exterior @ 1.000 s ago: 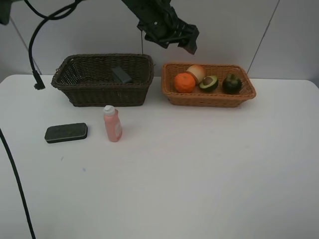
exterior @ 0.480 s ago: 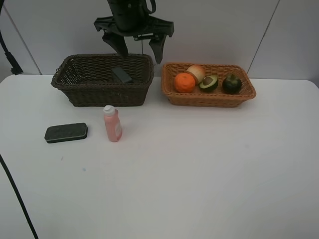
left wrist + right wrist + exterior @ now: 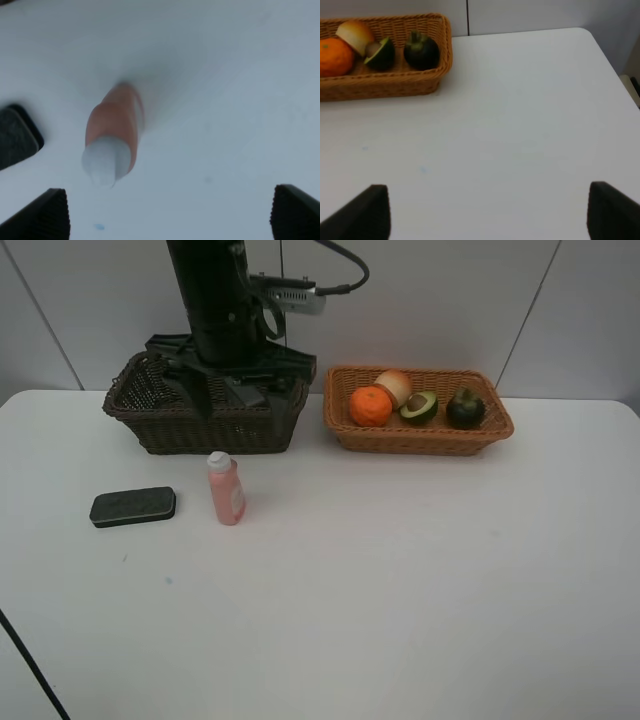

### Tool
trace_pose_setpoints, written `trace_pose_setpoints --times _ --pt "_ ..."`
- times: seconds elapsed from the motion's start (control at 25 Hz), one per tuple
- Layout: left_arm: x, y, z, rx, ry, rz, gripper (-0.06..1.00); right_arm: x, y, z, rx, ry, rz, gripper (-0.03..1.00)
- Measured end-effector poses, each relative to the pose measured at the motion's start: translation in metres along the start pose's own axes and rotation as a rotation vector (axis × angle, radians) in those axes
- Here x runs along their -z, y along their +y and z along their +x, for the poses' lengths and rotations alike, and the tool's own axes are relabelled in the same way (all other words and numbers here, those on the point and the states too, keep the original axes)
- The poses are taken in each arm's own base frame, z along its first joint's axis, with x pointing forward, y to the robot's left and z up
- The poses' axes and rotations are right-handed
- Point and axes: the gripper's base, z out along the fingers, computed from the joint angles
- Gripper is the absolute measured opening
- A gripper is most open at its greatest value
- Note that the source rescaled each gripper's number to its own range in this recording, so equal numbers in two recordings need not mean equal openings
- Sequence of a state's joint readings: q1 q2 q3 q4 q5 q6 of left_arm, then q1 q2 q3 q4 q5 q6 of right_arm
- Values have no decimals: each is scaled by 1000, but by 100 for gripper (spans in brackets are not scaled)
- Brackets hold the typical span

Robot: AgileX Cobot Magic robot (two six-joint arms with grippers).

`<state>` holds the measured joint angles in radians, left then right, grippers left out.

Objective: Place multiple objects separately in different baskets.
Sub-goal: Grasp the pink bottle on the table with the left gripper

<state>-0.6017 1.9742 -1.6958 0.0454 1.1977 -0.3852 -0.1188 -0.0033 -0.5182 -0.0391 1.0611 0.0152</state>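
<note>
Two baskets sit at the back of the white bench [image 3: 400, 590] in the high view: dark basket [image 3: 150, 420] on the left, tan basket [image 3: 420, 438] on the right holding orange [image 3: 370, 405], peach fruit [image 3: 396, 385], avocado half [image 3: 419, 407] and mangosteen [image 3: 465, 408]. Left arm [image 3: 215, 310] stands over the dark basket, hiding most of its inside. Pink bottle [image 3: 225, 489] upright in front of the dark basket, eraser [image 3: 132, 507] flat to its left, apart from it. Left wrist view: left gripper [image 3: 170, 212] jaws wide apart, empty, above the pink bottle [image 3: 112, 137]; eraser [image 3: 17, 137] at the edge. Right wrist view: right gripper [image 3: 487, 210] jaws wide apart, empty, over bare bench [image 3: 520, 125]; tan basket [image 3: 385, 82] with orange [image 3: 335, 56], peach fruit [image 3: 356, 34], avocado half [image 3: 381, 54], mangosteen [image 3: 421, 50] in it.
</note>
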Motion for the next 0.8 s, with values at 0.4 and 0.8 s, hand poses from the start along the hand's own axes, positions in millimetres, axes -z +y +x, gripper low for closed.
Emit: trace_pose_setpoints --times 0.4,0.8 --pt "-29 13 24 51 116 -76 99 0 0 0 0 0 0 98" --pt "-58 33 26 76 69 -45 99 0 0 0 0 0 1 98"
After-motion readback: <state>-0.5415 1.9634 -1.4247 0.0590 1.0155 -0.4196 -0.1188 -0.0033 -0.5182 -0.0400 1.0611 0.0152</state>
